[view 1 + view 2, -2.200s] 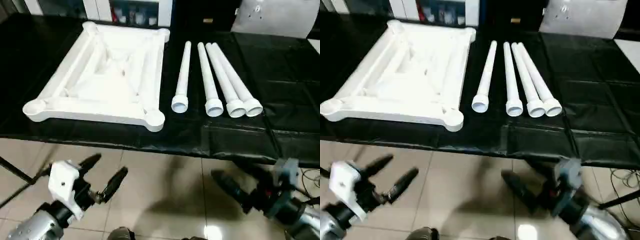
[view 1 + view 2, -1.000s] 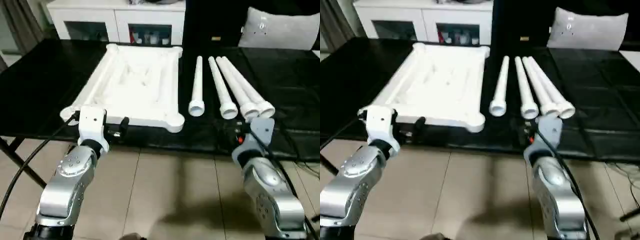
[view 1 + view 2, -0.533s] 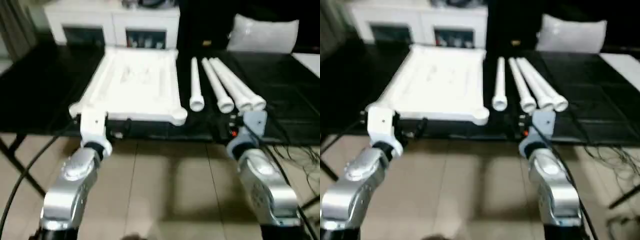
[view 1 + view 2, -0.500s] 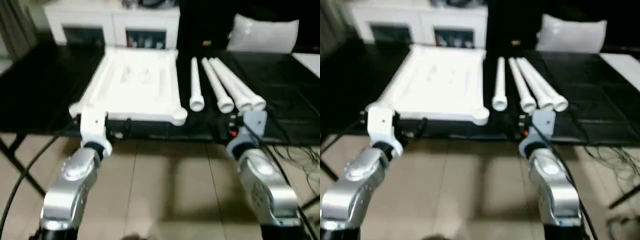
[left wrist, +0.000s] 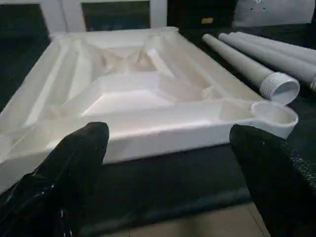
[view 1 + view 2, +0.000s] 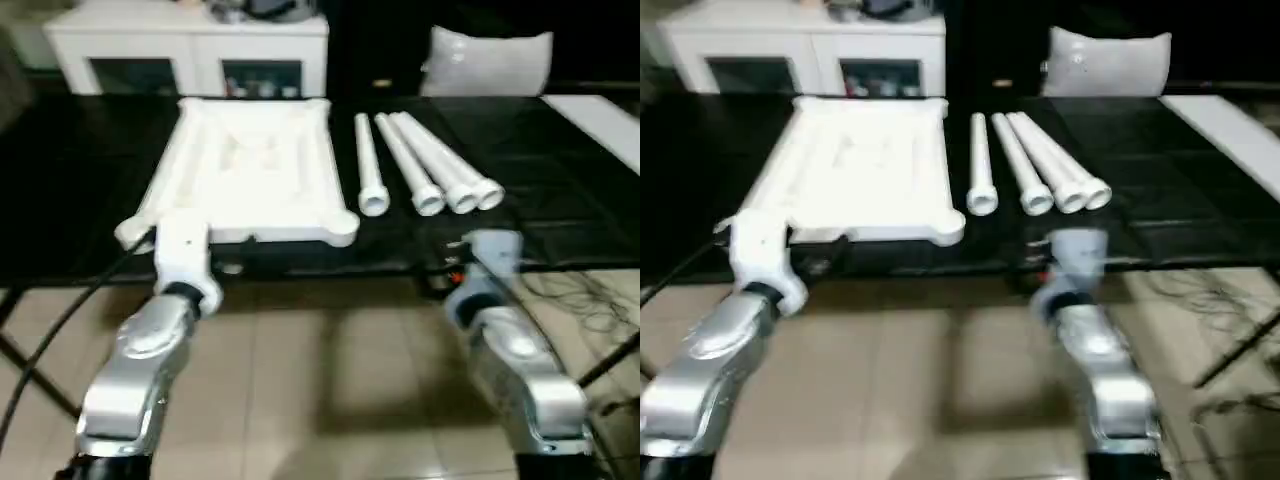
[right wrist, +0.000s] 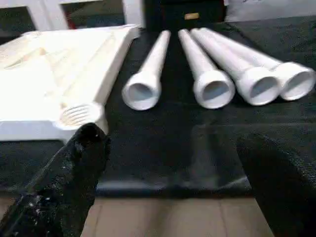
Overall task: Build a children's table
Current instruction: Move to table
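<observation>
Approaching stage, judged: nothing grasped yet, both arms raised to the near edge of the black-covered bench (image 6: 560,190). Best taken as reach with right gripper (image 7: 168,163) to the nearest white tapered tubular plastic leg (image 7: 148,74), closing around the shaft a little behind the flared open end, not on the rim, to keep it from rolling toward its three neighbours (image 7: 237,64). Then seat threaded end in the round corner socket (image 7: 79,114) of the white square plastic table top (image 6: 250,170), ribbed underside up.

Right gripper: black fingers (image 7: 74,173) spread wide, empty; leg ends just beyond, apart from fingers, lying in a row pointing away. Left gripper (image 5: 168,168): fingers (image 5: 69,163) likewise wide apart, empty; near edge of table top straight ahead, not touching, its corner socket (image 5: 271,112) toward the legs.

Table top left on bench, legs beside it to the right. White cabinet with glass doors (image 6: 190,50) and grey cushion (image 6: 490,60) behind, no concern.
</observation>
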Controlling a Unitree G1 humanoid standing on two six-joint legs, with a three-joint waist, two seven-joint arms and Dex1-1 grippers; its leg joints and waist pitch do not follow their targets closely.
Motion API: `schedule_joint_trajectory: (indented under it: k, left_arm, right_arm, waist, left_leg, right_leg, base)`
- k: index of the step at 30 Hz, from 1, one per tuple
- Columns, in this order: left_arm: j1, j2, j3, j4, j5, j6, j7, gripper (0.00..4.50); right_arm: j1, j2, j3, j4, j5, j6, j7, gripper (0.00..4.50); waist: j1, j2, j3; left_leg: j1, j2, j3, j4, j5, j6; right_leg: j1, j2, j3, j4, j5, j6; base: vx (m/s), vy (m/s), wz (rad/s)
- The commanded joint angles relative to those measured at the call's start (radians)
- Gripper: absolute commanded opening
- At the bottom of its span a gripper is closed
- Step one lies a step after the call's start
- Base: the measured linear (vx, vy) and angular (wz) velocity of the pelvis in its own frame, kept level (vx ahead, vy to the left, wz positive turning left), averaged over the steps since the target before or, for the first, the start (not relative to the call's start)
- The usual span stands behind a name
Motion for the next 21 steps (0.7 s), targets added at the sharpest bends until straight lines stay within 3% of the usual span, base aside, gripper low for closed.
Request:
schedule_joint_trajectory:
  k: [1, 2, 3, 4, 5, 6, 7, 8, 9, 10, 11, 12, 13, 14, 15, 16, 17, 18, 19, 20, 21]
  left_arm:
    - [-0.002, -0.009, -0.016, -0.005, 0.005, 0.002, 0.001, 4.42]
    - [0.001, -0.010, -0.015, -0.003, 0.008, -0.001, 0.001, 4.42]
    - [0.003, -0.011, -0.015, -0.004, 0.011, -0.001, 0.002, 4.42]
    - [0.007, -0.013, -0.016, -0.007, 0.013, -0.001, 0.004, 4.42]
    - [0.008, -0.013, -0.016, -0.010, 0.014, -0.001, 0.005, 4.42]
    - [0.008, -0.013, -0.016, -0.010, 0.014, -0.001, 0.005, 4.42]
    - [0.010, -0.017, -0.013, -0.012, 0.015, -0.006, 0.005, 4.42]
    - [0.010, -0.017, -0.013, -0.012, 0.015, -0.007, 0.005, 4.42]
    - [0.016, -0.022, -0.008, -0.025, 0.014, -0.040, 0.002, 4.42]
    - [0.016, -0.022, -0.008, -0.025, 0.014, -0.040, 0.002, 4.42]
    - [0.023, -0.028, 0.000, -0.053, 0.000, -0.063, -0.009, 4.42]
    - [0.025, -0.030, 0.002, -0.064, -0.007, -0.066, -0.013, 4.42]
    - [0.028, -0.027, 0.004, -0.082, -0.015, -0.063, -0.018, 4.42]
    - [0.028, -0.027, 0.004, -0.083, -0.016, -0.062, -0.019, 4.42]
    - [0.028, -0.015, 0.001, -0.090, -0.015, -0.055, -0.031, 4.42]
    - [0.027, -0.013, 0.000, -0.091, -0.014, -0.054, -0.033, 4.42]
    - [0.025, -0.002, -0.004, -0.095, -0.010, -0.053, -0.043, 4.42]
    - [0.025, -0.002, -0.004, -0.095, -0.010, -0.053, -0.043, 4.42]
    - [0.020, -0.002, 0.001, -0.097, -0.013, -0.049, -0.045, 4.42]
    - [0.007, -0.001, -0.001, -0.095, -0.017, -0.043, -0.056, 4.42]
    - [0.003, 0.001, -0.006, -0.094, -0.017, -0.041, -0.061, 4.42]
  right_arm:
    - [-0.001, -0.011, -0.021, -0.008, -0.008, 0.009, 0.001, 4.50]
    - [-0.001, -0.013, -0.020, -0.009, -0.009, 0.009, 0.003, 4.50]
    - [-0.001, -0.015, -0.020, -0.009, -0.011, 0.010, 0.004, 4.50]
    - [-0.003, -0.018, -0.019, -0.009, -0.012, 0.008, 0.009, 4.50]
    - [-0.004, -0.019, -0.019, -0.008, -0.013, 0.005, 0.013, 4.50]
    - [-0.004, -0.019, -0.019, -0.008, -0.013, 0.005, 0.013, 4.50]
    - [-0.006, -0.023, -0.018, -0.010, -0.014, 0.008, 0.016, 4.50]
    - [-0.006, -0.023, -0.018, -0.011, -0.014, 0.008, 0.016, 4.50]
    - [-0.010, -0.036, -0.009, -0.029, -0.001, -0.012, 0.055, 4.50]
    - [-0.010, -0.036, -0.009, -0.029, -0.001, -0.012, 0.055, 4.50]
    - [-0.014, -0.033, -0.017, -0.058, 0.030, -0.023, 0.085, 4.50]
    - [-0.016, -0.026, -0.026, -0.071, 0.049, -0.020, 0.092, 4.50]
    - [-0.019, -0.037, -0.017, -0.093, 0.050, -0.017, 0.112, 4.50]
    - [-0.019, -0.039, -0.014, -0.095, 0.048, -0.018, 0.114, 4.50]
    - [-0.015, -0.055, 0.007, -0.113, 0.038, -0.021, 0.133, 4.50]
    - [-0.014, -0.058, 0.010, -0.115, 0.034, -0.022, 0.134, 4.50]
    - [-0.010, -0.069, 0.025, -0.127, 0.016, -0.026, 0.139, 4.50]
    - [-0.010, -0.069, 0.025, -0.127, 0.016, -0.026, 0.139, 4.50]
    - [-0.003, -0.067, 0.027, -0.134, 0.025, -0.038, 0.154, 4.50]
    - [0.008, -0.052, 0.016, -0.146, 0.048, -0.047, 0.164, 4.50]
    - [0.010, -0.046, 0.011, -0.148, 0.052, -0.052, 0.162, 4.50]
  waist:
    - [0.038, -0.018, -0.035]
    - [0.074, -0.027, -0.058]
    - [0.089, -0.034, -0.056]
    - [0.093, -0.031, -0.056]
    - [0.104, -0.006, -0.050]
    - [0.105, 0.011, -0.048]
    - [0.105, 0.061, -0.063]
    - [0.056, 0.091, -0.063]
    - [0.044, 0.065, -0.088]
    - [0.053, 0.072, -0.082]
    - [0.058, 0.057, -0.076]
    - [0.057, 0.047, -0.075]
    - [0.080, 0.010, -0.057]
    - [0.084, -0.036, -0.062]
    - [0.124, -0.042, -0.064]
    - [0.125, -0.040, -0.049]
    - [0.130, -0.026, -0.043]
    - [0.126, -0.017, -0.036]
    - [0.111, 0.026, -0.025]
    - [0.088, 0.056, -0.037]
    - [0.077, 0.063, -0.034]
  left_leg:
    - [-0.022, 0.005, 0.010, -0.044, -0.170, 0.268]
    - [-0.119, -0.004, -0.001, 0.068, -0.061, 0.214]
    - [-0.145, 0.005, -0.007, 0.077, 0.036, 0.144]
    - [-0.159, 0.005, -0.006, 0.066, 0.079, 0.123]
    - [-0.140, 0.025, -0.006, 0.011, 0.149, 0.107]
    - [-0.125, 0.037, -0.003, -0.025, 0.177, 0.114]
    - [-0.075, 0.078, -0.010, -0.086, 0.200, 0.127]
    - [0.043, 0.166, -0.123, -0.117, 0.130, 0.295]
    - [0.105, 0.207, -0.168, -0.094, 0.165, 0.436]
    - [0.091, 0.199, -0.162, -0.088, 0.214, 0.464]
    - [0.076, 0.189, -0.131, -0.085, 0.314, 0.488]
    - [0.063, 0.181, -0.117, -0.093, 0.336, 0.495]
    - [-0.034, 0.035, -0.105, -0.088, 0.209, 0.472]
    - [-0.080, -0.024, -0.061, -0.044, 0.085, 0.394]
    - [-0.153, -0.018, -0.024, 0.074, -0.056, 0.272]
    - [-0.148, 0.004, -0.029, 0.079, -0.048, 0.211]
    - [-0.124, 0.024, -0.029, 0.060, -0.025, 0.096]
    - [-0.123, 0.036, -0.027, 0.039, -0.023, 0.088]
    - [-0.026, 0.094, -0.018, -0.068, -0.124, 0.028]
    - [0.017, 0.140, -0.051, -0.131, -0.274, 0.051]
    - [0.049, 0.161, -0.073, -0.149, -0.365, 0.051]
  right_leg:
    - [0.049, -0.087, 0.099, -0.161, 0.061, -0.080]
    - [0.170, -0.178, 0.174, -0.182, -0.016, -0.124]
    - [0.164, -0.148, 0.145, -0.168, 0.078, -0.146]
    - [0.171, -0.125, 0.124, -0.158, 0.151, -0.159]
    - [0.141, -0.093, 0.081, -0.162, 0.207, -0.195]
    - [0.131, -0.073, 0.050, -0.167, 0.159, -0.206]
    - [0.119, -0.033, -0.005, -0.159, 0.056, -0.162]
    - [-0.004, 0.036, -0.043, -0.020, -0.048, -0.077]
    - [-0.074, 0.011, -0.020, 0.037, -0.105, -0.022]
    - [-0.086, 0.006, -0.014, 0.054, -0.088, 0.012]
    - [-0.114, -0.002, -0.005, 0.066, -0.020, 0.077]
    - [-0.115, -0.004, -0.003, 0.066, 0.010, 0.095]
    - [-0.060, -0.020, 0.037, -0.062, 0.127, 0.091]
    - [-0.007, -0.061, 0.067, -0.120, 0.188, 0.124]
    - [0.085, -0.234, 0.097, -0.181, 0.111, 0.191]
    - [0.072, -0.252, 0.058, -0.192, 0.051, 0.211]
    - [0.060, -0.241, -0.001, -0.213, -0.133, 0.173]
    - [0.074, -0.240, -0.023, -0.225, -0.223, 0.112]
    - [0.055, -0.117, -0.043, -0.217, -0.372, -0.072]
    - [0.028, -0.030, -0.067, -0.135, -0.255, -0.118]
    - [-0.003, -0.015, -0.059, -0.095, -0.199, -0.125]
  base:
    - [0.132, -0.067, 0.08]
    - [0.132, -0.067, 0.08]
    - [0.141, -0.045, -0.13]
    - [0.128, -0.042, -0.08]
    - [0.128, -0.042, -0.08]
    - [0.142, -0.007, 0.01]
    - [0.181, 0.027, -0.04]
    - [0.181, 0.027, -0.04]
    - [0.177, 0.022, -0.02]
    - [0.123, 0.010, 0.07]
    - [0.123, 0.010, 0.07]
    - [0.078, -0.013, 0.06]
    - [0.054, -0.070, 0.35]
    - [0.054, -0.070, 0.35]
    - [0.043, -0.081, 0.56]
    - [0.042, -0.059, 0.46]
    - [0.042, -0.059, 0.46]
    - [0.060, -0.024, 0.48]
    - [0.071, 0.039, 0.31]
    - [0.071, 0.039, 0.31]
    - [0.083, 0.054, 0.14]
